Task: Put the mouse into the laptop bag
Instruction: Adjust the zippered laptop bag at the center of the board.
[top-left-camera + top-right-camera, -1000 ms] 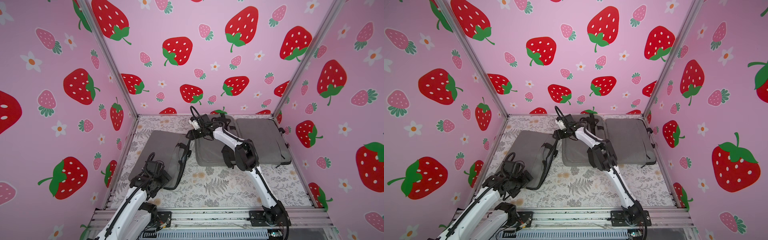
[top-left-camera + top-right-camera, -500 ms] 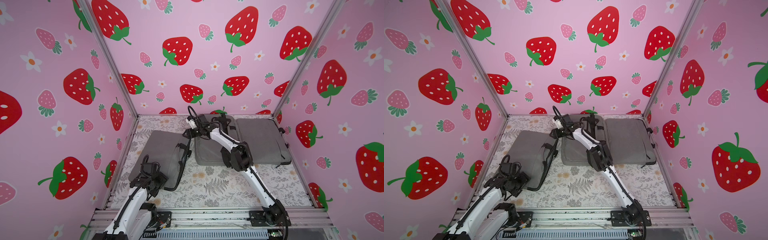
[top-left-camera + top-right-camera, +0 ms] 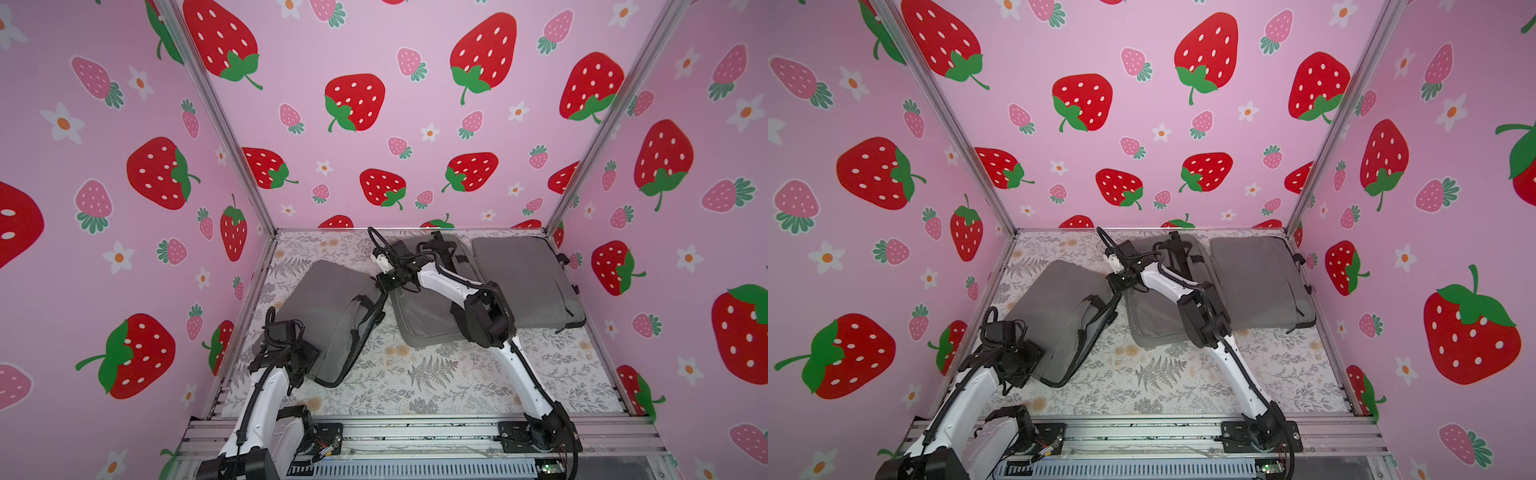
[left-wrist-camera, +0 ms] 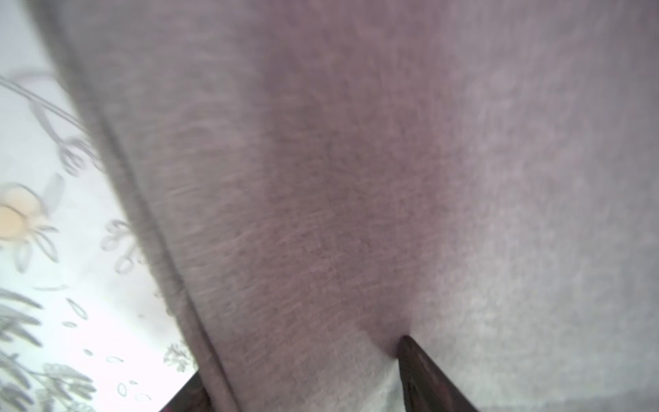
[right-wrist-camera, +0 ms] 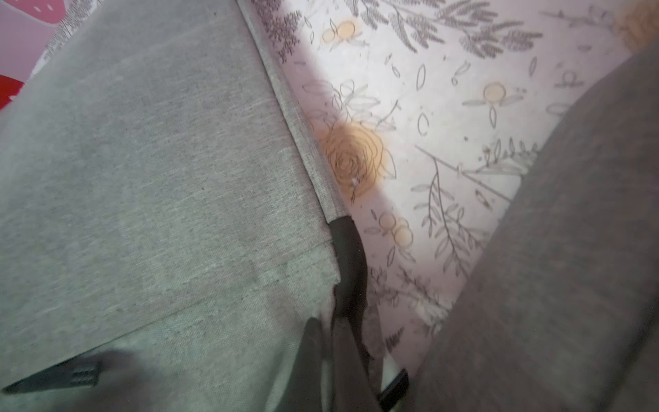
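No mouse shows in any view. The grey laptop bag (image 3: 328, 299) (image 3: 1054, 299) lies slanted at the left of the table. My left gripper (image 3: 307, 361) (image 4: 299, 362) is at the bag's near corner. One of its fingers (image 4: 420, 374) dents the grey fabric from above, the other sits below the bag's edge, so the jaws are part open around the bag's edge. My right gripper (image 3: 384, 286) (image 5: 331, 321) is at the bag's far right corner, shut with the bag's black strap (image 5: 347, 257) running in between its fingertips.
Two more grey bags lie flat at the back, one in the middle (image 3: 428, 311) under my right arm and one at the right (image 3: 523, 282). The floral table cover (image 3: 436, 374) shows in front. Pink strawberry walls enclose three sides, and a metal rail (image 3: 415, 432) runs along the front.
My left gripper shifted slightly left and narrowed onto the bag's corner. My right gripper shifted slightly toward the front at the bag's far corner and shut.
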### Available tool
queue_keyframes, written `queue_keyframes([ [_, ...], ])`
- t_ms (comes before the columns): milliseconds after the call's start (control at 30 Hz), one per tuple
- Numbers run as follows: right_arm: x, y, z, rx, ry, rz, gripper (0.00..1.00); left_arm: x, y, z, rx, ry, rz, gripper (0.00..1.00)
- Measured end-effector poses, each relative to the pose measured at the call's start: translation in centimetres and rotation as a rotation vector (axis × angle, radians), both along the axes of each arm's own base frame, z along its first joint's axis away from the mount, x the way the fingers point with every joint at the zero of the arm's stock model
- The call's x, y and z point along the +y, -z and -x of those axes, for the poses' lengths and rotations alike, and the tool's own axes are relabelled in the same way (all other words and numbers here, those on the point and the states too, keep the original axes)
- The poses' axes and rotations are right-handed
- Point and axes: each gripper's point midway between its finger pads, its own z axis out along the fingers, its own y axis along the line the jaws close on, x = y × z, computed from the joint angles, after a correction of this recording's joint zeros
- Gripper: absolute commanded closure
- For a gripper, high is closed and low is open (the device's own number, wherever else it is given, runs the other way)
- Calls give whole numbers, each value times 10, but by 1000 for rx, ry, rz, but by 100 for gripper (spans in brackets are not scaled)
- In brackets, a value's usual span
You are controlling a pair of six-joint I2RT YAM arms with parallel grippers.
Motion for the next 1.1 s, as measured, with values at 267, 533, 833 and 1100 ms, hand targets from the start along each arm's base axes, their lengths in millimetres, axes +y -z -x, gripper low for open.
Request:
queue_keyframes([
  [267, -24, -7, 41, 27, -17, 80, 98, 56, -32, -44, -15, -111, -140, 22],
  [533, -22, 0, 98, 80, -73, 125, 99, 123, -66, -103, -139, -239, -222, 23],
  [833, -40, 3, 160, 187, -96, 161, 51, 115, -62, -169, -217, -125, -131, 26],
  [1100, -58, -45, 157, 202, -79, 80, 41, -9, -166, -192, -421, 253, -166, 24],
])
